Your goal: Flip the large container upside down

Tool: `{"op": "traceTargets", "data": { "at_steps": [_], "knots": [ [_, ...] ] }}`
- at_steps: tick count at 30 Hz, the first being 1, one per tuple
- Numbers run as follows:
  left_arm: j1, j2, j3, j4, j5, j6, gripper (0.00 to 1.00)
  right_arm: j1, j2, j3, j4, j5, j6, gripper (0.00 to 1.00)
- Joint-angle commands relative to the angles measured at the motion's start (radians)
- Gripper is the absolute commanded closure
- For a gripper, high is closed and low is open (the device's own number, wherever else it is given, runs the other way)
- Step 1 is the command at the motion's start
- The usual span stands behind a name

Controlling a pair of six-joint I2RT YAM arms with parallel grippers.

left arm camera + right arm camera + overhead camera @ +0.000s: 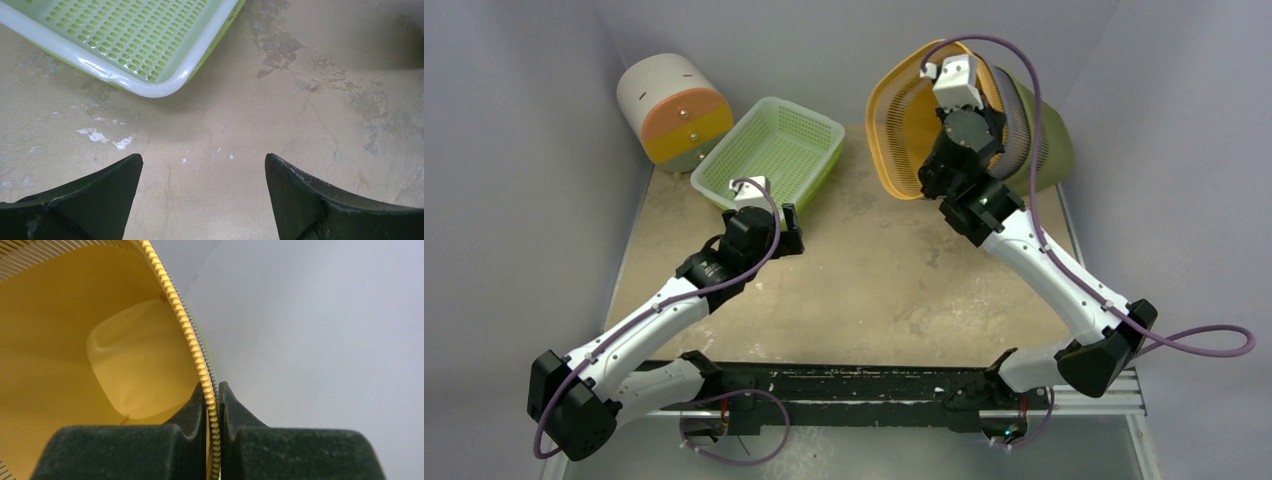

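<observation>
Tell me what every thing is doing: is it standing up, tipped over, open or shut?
yellow basket: tipped on its side, held by its rim.
olive bin: tipped over too, behind the yellow basket.
green tray: open side up, nothing in it.
white and orange tub: standing upright.
left gripper: open, holding nothing.
right gripper: shut on the yellow basket's rim.

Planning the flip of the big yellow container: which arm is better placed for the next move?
Right. The right gripper is shut on the rim of the yellow container; the left gripper hangs open over the table near the green basket.
</observation>
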Motion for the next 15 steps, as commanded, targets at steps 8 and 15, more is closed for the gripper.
{"op": "traceTargets", "data": {
  "at_steps": [8, 15],
  "knots": [
    [-0.003, -0.027, 0.024, 0.001, -0.025, 0.002, 0.11, -0.091, 0.034, 0.127, 0.082, -0.121, 0.132, 1.00],
    [-0.004, -0.021, 0.017, 0.009, -0.038, 0.005, 0.11, -0.090, 0.106, 0.414, -0.333, -0.345, 0.435, 1.00]
  ]
}}
